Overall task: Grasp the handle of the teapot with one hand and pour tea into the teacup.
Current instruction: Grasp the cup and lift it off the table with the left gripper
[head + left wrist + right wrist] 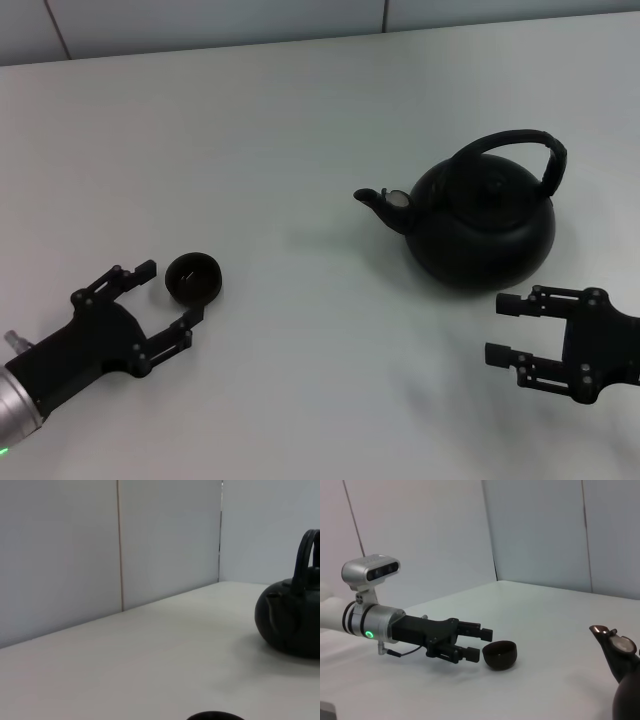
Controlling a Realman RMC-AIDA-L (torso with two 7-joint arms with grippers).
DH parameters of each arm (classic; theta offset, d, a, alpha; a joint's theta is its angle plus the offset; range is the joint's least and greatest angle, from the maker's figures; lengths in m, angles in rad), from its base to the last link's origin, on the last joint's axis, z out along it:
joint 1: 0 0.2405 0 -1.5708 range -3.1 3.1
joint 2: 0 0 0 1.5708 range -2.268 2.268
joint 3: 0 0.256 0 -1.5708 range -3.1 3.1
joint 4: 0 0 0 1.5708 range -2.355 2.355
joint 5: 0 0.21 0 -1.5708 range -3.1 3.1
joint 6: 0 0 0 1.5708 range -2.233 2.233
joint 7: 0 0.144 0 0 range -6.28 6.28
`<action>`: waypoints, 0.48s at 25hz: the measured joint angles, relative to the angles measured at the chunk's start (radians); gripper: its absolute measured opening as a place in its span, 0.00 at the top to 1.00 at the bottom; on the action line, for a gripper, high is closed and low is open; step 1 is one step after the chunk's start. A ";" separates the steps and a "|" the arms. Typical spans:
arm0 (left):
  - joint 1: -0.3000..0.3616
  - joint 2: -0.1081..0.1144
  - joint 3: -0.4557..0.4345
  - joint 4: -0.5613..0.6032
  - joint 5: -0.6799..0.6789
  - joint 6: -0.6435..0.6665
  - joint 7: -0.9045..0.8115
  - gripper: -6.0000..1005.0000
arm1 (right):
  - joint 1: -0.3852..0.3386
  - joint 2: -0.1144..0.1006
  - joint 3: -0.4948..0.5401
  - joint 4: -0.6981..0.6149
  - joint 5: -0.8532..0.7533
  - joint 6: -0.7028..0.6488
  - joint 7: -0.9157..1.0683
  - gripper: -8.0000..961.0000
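While the round black teapot point(482, 226) sits on the white table point(300, 130), the left gripper point(172, 293) gapes wide just short of the tiny dark teacup point(193, 278); the right gripper point(503, 329), empty, spreads beside the pot

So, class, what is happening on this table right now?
Nothing is being poured yet. The left gripper is open just short of the teacup, not closed on it. The teapot stands upright, spout toward the cup. The right gripper is open beside it, below the handle, not holding it.
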 joint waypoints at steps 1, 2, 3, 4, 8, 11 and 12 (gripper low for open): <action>-0.011 0.000 0.001 -0.008 0.000 -0.016 0.002 0.23 | 0.000 0.000 0.000 0.000 0.001 0.000 0.000 0.37; -0.018 0.000 0.002 -0.014 0.000 -0.030 0.003 0.23 | 0.000 0.000 0.000 -0.001 0.003 0.000 0.000 0.37; -0.025 0.000 0.000 -0.018 0.000 -0.039 0.003 0.23 | 0.000 0.000 0.000 -0.001 0.003 0.000 0.000 0.37; -0.031 0.000 -0.001 -0.020 0.000 -0.048 0.004 0.23 | 0.000 0.000 0.001 -0.001 0.003 0.000 0.000 0.37; -0.051 0.000 -0.001 -0.028 0.000 -0.071 0.004 0.24 | 0.000 0.000 0.002 -0.003 0.004 0.000 0.000 0.38; -0.062 0.000 -0.002 -0.035 0.000 -0.086 0.004 0.24 | 0.000 0.000 0.002 -0.004 0.005 0.000 0.000 0.38; -0.066 0.000 -0.004 -0.035 0.000 -0.090 0.004 0.25 | 0.001 0.000 0.003 -0.005 0.006 0.000 0.000 0.38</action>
